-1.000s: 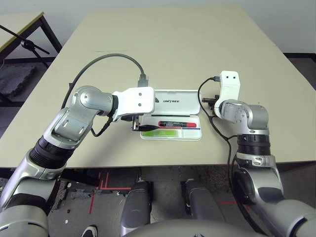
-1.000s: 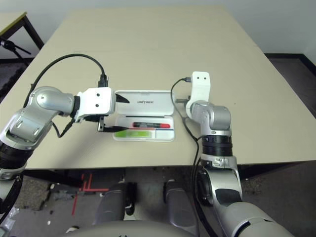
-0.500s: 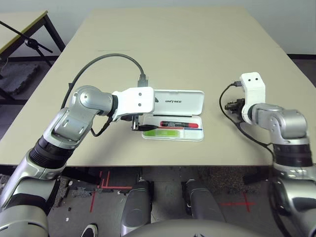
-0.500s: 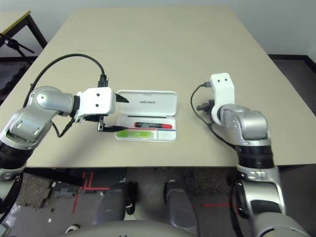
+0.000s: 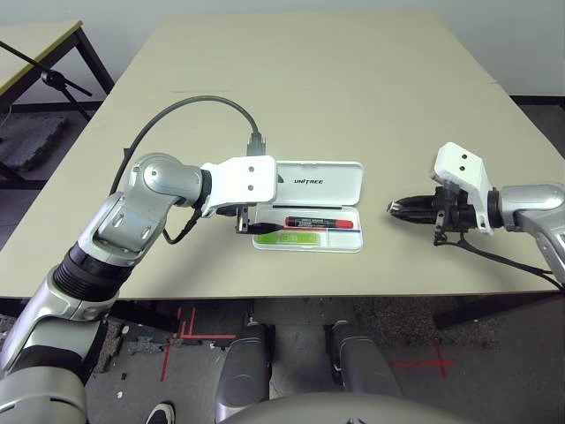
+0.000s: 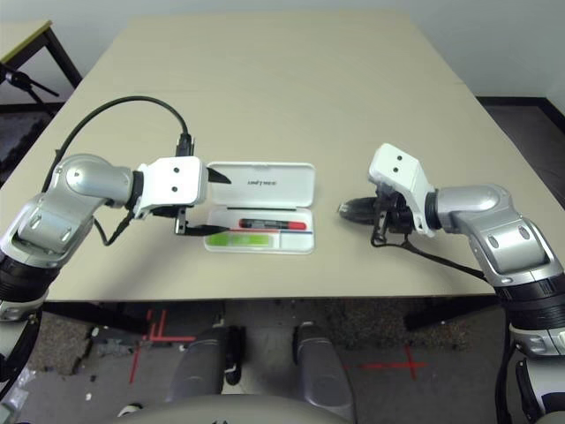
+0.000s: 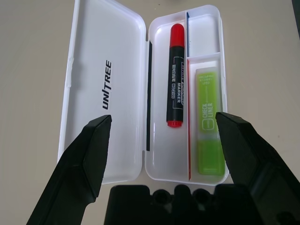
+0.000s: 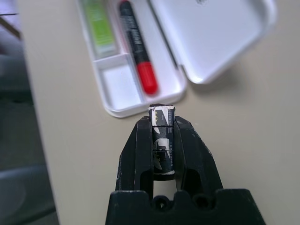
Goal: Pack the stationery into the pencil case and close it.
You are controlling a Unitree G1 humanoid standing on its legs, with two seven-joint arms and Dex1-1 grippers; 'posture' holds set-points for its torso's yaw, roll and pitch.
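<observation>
The pencil case [image 5: 340, 173] lies open, its lid [image 7: 93, 56] flat on the far side. Its tray holds a red marker [image 7: 175, 89] and a lime-green highlighter [image 7: 208, 122], with a thin red-and-blue line along the divider and a thin black strip [image 7: 148, 93] along the hinge. My left gripper [image 5: 251, 226] hovers open over the case's left end, holding nothing. Well to the right of the case, my right gripper [image 5: 395, 209] points at it just above the table. It is shut on a tiny dark-and-silver piece [image 8: 161, 136].
The beige table [image 5: 318, 79] stretches bare beyond the case and between the case and my right gripper. Its front edge runs close below the case. A second table with a black stand [image 5: 48, 75] sits off to the far left.
My right arm has swung out from beside the case's right end to the right. Its gripper now points back at the case. The left arm and the case have not moved.
</observation>
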